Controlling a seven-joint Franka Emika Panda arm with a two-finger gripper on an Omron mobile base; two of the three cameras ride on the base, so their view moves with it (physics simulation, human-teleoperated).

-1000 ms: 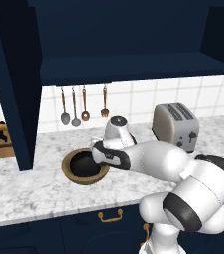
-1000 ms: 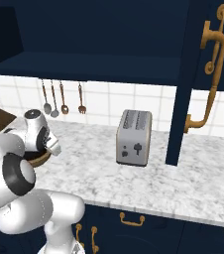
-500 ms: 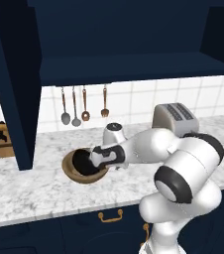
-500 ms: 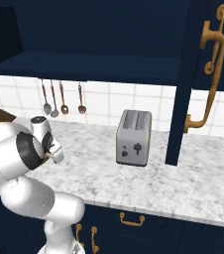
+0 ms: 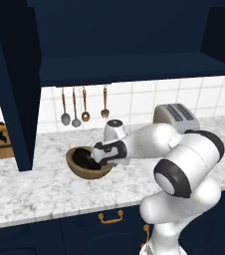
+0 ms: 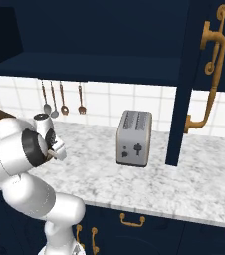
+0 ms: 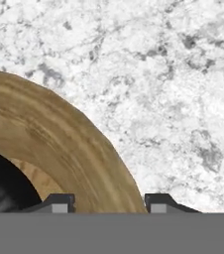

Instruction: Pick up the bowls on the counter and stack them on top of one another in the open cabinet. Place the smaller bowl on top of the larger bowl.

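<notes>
On the marbled white worktop the wide tan wooden bowl — small glossy black bowl nested inside — is straddled at its thick, stiff rim by the released claw, not yet a hold.

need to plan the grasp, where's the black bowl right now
In the left base view the smaller bowl sits inside the larger bowl on the counter, left of the gripper.

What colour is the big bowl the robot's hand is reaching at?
Tan-brown wood with visible grain: the larger bowl shows best in the hand view.
</notes>
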